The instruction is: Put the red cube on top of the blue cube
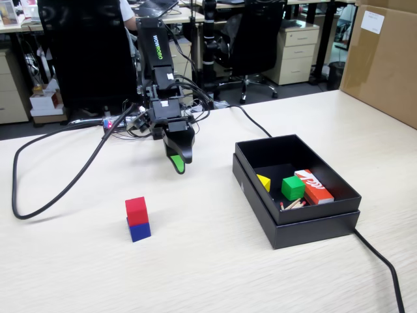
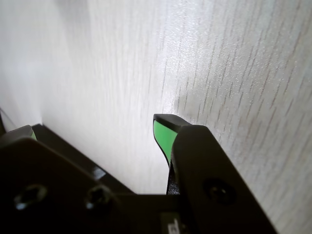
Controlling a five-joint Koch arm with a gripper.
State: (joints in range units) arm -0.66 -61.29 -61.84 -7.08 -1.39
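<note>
One red cube sits stacked on one blue cube, well inside the table's near edge, open surface all round. Gripper hangs apart toward the far edge, holding nothing; the jaws are open. One black box stands right.

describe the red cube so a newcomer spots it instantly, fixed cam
On the pale wooden table, look left of the open black box. A two-cube stack stands alone there; the red cube is the upper one, on the blue cube.
</note>
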